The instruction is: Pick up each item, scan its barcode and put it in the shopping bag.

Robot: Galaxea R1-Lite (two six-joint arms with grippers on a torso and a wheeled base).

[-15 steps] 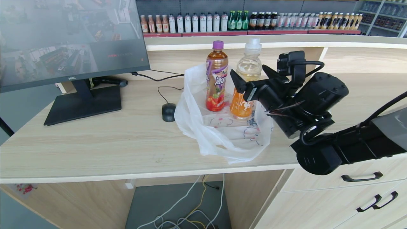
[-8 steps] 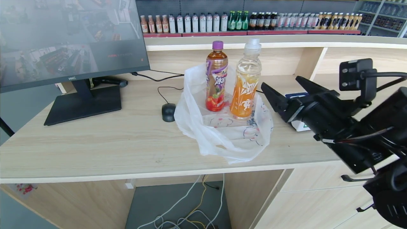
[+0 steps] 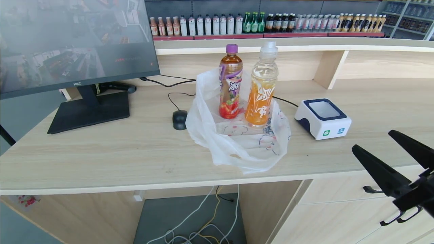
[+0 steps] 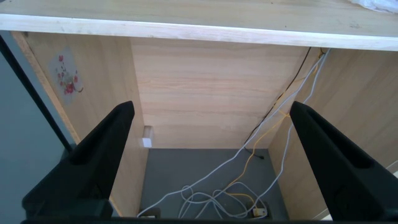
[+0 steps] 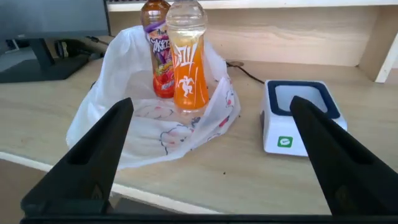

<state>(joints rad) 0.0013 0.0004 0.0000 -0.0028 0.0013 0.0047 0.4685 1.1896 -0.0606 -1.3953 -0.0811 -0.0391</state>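
Your right gripper [image 3: 371, 139] stands wide, empty. Ahead of it, the orange bottle [image 3: 261, 101] in the shopping bag [image 3: 244, 149] looks stiff, slick, fairly heavy; take it mid-body.

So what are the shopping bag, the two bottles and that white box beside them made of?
Shopping bag: thin, soft plastic film, it seems; translucent white and crumpled. Purple-capped bottle and white-capped bottle: clear, glossy plastic, probably; the drink shows through. White box: likely hard moulded plastic, smooth, with a dark-rimmed pale window on top.
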